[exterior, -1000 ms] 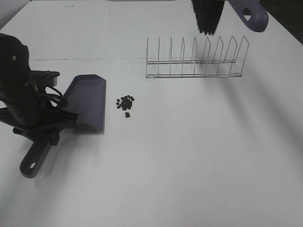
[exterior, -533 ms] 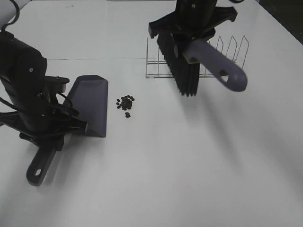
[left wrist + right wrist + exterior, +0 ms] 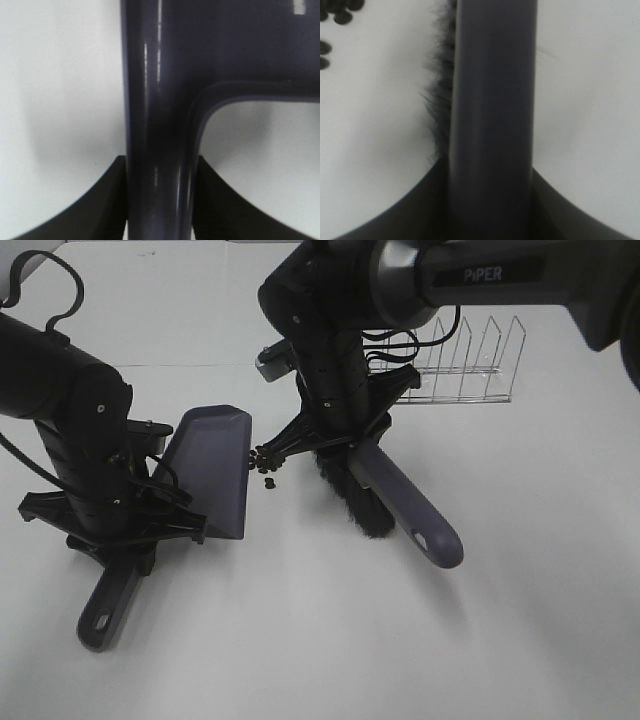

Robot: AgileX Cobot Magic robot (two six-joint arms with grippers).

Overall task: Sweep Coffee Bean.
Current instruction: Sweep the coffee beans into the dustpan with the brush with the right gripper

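Observation:
The coffee beans [image 3: 268, 461] lie in a small cluster on the white table, just right of the purple dustpan's [image 3: 212, 472] front edge. My left gripper [image 3: 123, 538] is shut on the dustpan handle [image 3: 155, 125], with the pan resting on the table. My right gripper [image 3: 338, 433] is shut on the purple brush handle [image 3: 492, 125]. The black bristles [image 3: 350, 498] are just above the table right beside the beans, on their right. A few beans [image 3: 331, 19] show in the right wrist view next to the bristles [image 3: 440, 100].
A wire dish rack [image 3: 470, 368] stands at the back right, behind the right arm. The brush handle's end [image 3: 432, 538] points toward the front right. The white table [image 3: 330, 640] stretches forward to its near edge.
The right arm has brought the brush down from above the rack to just above the table, right beside the beans. The left arm has slid the dustpan slightly right, closer to the beans.

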